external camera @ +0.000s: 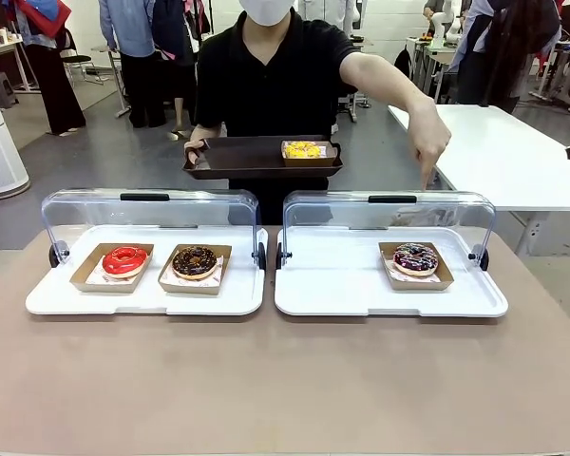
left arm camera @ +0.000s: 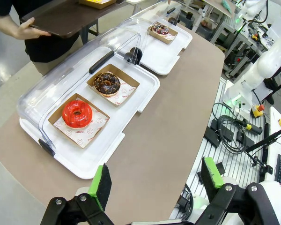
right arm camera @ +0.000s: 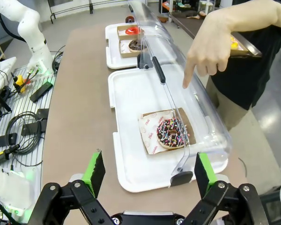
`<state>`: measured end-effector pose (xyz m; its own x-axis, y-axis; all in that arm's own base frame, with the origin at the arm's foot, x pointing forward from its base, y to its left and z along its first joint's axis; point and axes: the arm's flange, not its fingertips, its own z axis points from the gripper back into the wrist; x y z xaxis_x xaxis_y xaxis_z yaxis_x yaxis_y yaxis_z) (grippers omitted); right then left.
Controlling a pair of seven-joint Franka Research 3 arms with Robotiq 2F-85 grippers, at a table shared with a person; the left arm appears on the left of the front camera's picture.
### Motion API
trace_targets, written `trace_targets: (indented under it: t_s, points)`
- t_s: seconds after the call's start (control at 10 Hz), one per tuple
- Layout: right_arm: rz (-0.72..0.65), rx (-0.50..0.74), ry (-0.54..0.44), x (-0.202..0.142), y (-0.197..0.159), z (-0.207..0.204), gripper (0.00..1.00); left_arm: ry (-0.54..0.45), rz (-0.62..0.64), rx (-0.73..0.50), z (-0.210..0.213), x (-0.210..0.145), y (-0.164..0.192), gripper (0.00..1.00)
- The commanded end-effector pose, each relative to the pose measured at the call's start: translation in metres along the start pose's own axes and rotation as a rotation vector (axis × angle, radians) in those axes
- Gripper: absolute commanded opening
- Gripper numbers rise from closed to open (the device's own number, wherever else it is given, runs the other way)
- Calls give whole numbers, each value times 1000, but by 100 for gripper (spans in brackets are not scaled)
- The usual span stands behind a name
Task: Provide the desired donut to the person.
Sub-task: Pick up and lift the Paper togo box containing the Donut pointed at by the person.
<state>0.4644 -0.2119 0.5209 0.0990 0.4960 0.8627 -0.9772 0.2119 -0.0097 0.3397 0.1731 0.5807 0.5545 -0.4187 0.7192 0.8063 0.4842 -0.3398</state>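
Sprinkled donut seems pointed at; left fingers, right fingers gape wide, empty.

You see table top: brown, matt, smooth.
Left tray, right tray: white, look like smooth plastic, light sheen.
Lids: clear plastic, glossy, reflections on them.
Boxes: plain brown cardboard, matt; printed paper liner inside.
Red donut: wet-glossy glaze.
Chocolate donut, sprinkled donut: rough, grainy top.
Serving tray of person: dark brown, dull sheen.
Shirt: black cloth, matt.
Left gripper: pads green, matt; same on right gripper.
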Motion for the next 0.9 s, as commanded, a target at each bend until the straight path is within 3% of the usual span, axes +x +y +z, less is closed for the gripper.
trace_targets:
  t_s: [0.0, 0.8]
  points:
    - [0, 3, -3, 1, -2, 1, 100, -5, -6, -3, 0, 0, -1, 100]
    - [0, 3, -3, 1, -2, 1, 100, -5, -6, -3, 0, 0, -1, 100]
